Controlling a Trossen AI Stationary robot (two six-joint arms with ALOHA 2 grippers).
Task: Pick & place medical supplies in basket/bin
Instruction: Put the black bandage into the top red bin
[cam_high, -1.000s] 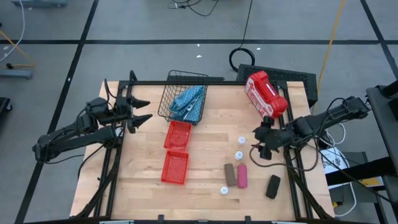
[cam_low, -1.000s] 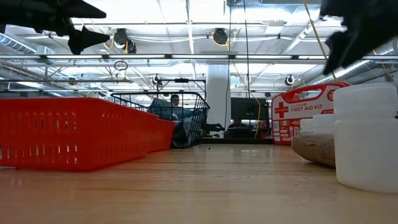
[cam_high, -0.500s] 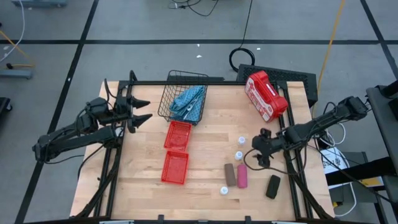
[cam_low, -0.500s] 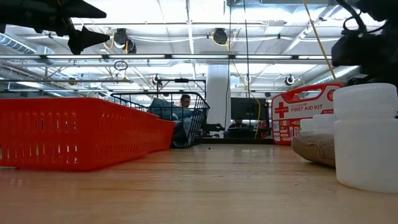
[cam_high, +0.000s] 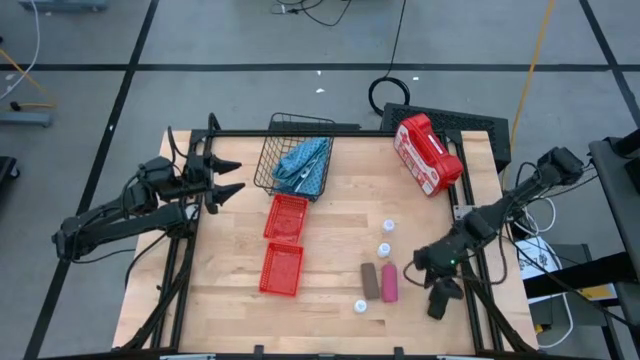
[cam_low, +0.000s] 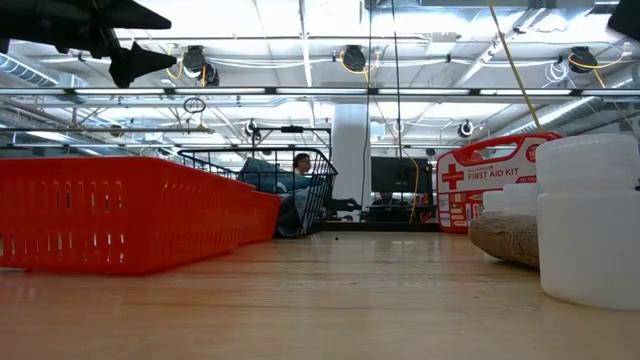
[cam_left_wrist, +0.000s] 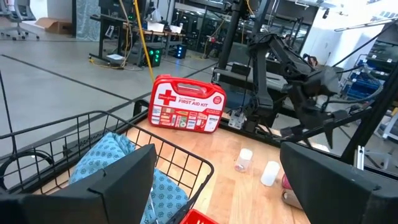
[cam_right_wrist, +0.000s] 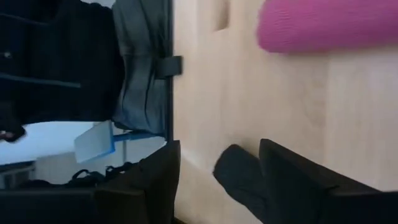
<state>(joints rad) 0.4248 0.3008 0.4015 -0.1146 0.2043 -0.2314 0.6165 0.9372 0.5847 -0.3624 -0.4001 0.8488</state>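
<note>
Right gripper (cam_high: 438, 287) sits low over the black bandage roll (cam_high: 439, 301), right of the pink roll (cam_high: 389, 283), fingers apart straddling it, presumably for pickup.

supplies, bins and a basket spread over a surface (cam_high: 330, 215) between two arms.
wire basket (cam_high: 296, 152) at the back edge holds the pouch (cam_high: 306, 165); hard case (cam_high: 427, 152) sits to its right. two bins (cam_high: 283, 243) lie in line in front of the basket. right of them lie vials (cam_high: 385, 236), two rolls (cam_high: 379, 282) side by side, and a third roll (cam_high: 438, 300) under the right pincer (cam_high: 440, 278). left pincer (cam_high: 228, 178) hangs left of the basket.
</note>
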